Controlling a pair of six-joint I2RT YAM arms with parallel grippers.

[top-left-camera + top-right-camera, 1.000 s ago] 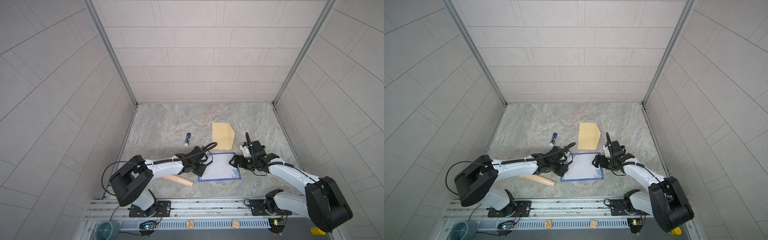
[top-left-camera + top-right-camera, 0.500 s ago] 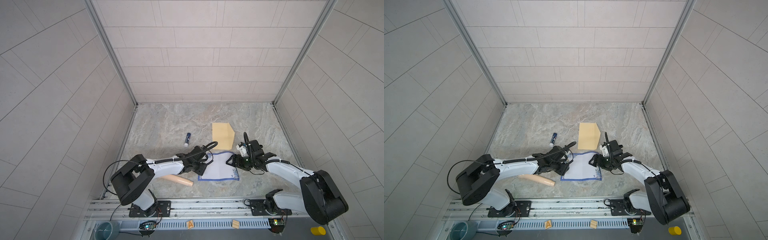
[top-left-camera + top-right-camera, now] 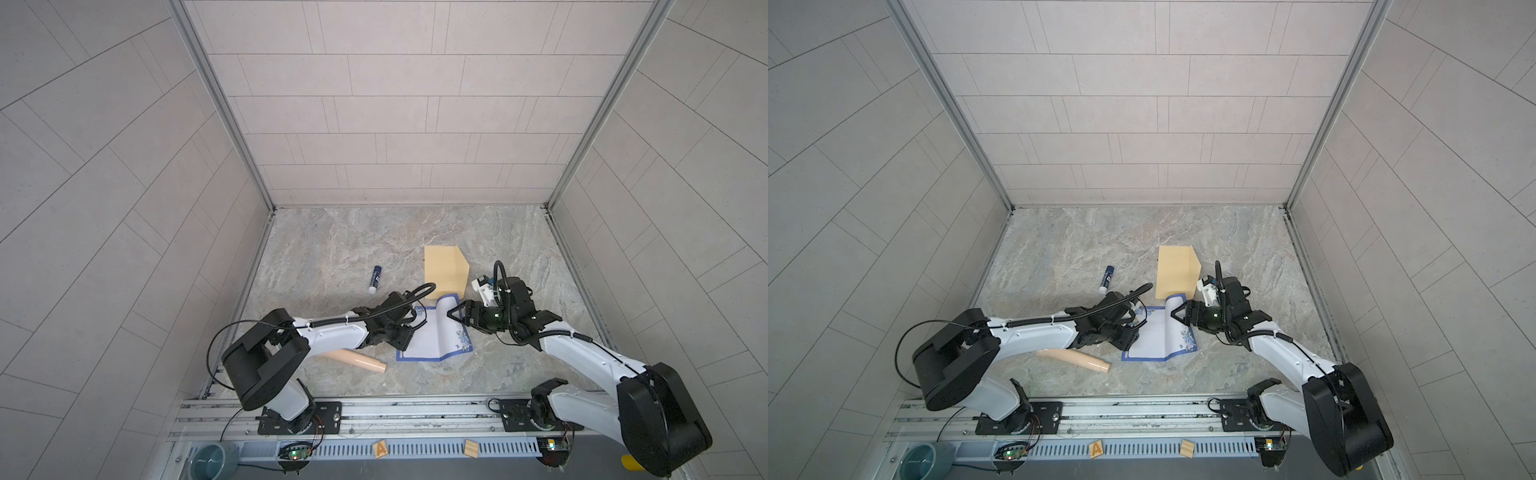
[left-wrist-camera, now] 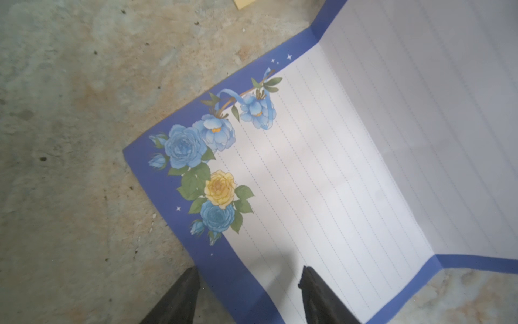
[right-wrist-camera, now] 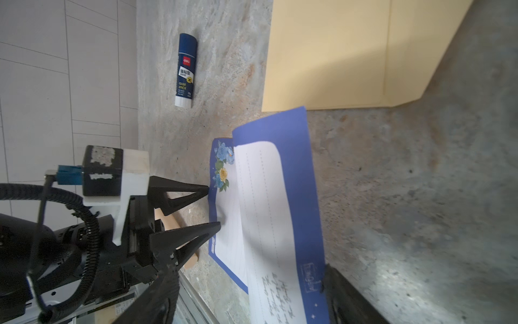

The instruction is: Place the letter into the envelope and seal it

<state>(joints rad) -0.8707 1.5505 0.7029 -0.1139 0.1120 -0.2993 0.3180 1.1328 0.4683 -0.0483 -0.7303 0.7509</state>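
The letter (image 3: 430, 338) (image 3: 1158, 338), white with a blue border and flower prints, lies on the marble table. Its right part is lifted and curls over toward the left (image 5: 266, 196). My right gripper (image 3: 452, 314) (image 5: 249, 280) is open around that raised edge, and one fingertip (image 5: 333, 280) touches the blue border. My left gripper (image 3: 409, 332) (image 4: 249, 270) is open over the letter's left edge (image 4: 336, 168), one finger above the table and one above the paper. The tan envelope (image 3: 444, 272) (image 3: 1177, 270) (image 5: 336, 56) lies flat just behind the letter.
A blue glue stick (image 3: 375, 280) (image 5: 185, 70) lies left of the envelope. A beige cylinder (image 3: 359, 359) (image 3: 1073, 358) lies by the left arm near the front. Tiled walls close in three sides. The front rail holds wooden blocks (image 3: 380, 449).
My right gripper has moved left and lifted the letter's right edge, which now curls over the sheet. Its jaws have narrowed a little. The left gripper has stayed in place.
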